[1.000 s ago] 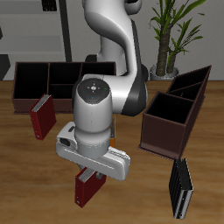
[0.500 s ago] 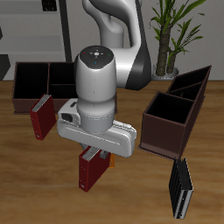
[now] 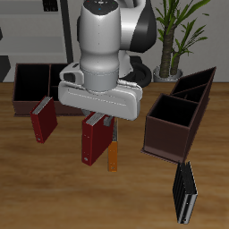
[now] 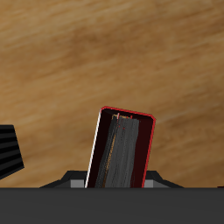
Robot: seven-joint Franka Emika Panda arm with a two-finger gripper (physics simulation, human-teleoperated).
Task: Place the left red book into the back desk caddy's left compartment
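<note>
A study or home office, rendered in a simulator
A wooden desk top [image 3: 27,192] carries books and dark brown compartmented desk caddies [image 3: 179,121]; behind stand a potted green palm [image 3: 174,31] and grey shelving [image 3: 36,27]

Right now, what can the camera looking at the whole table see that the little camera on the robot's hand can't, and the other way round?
Only the exterior view shows the back desk caddy, the other red book, a thin orange book, the taller caddy and the potted plant. Only the wrist view shows the held book's grey page edge up close. Both share the left red book in the gripper, the black book and the wooden table.
</note>
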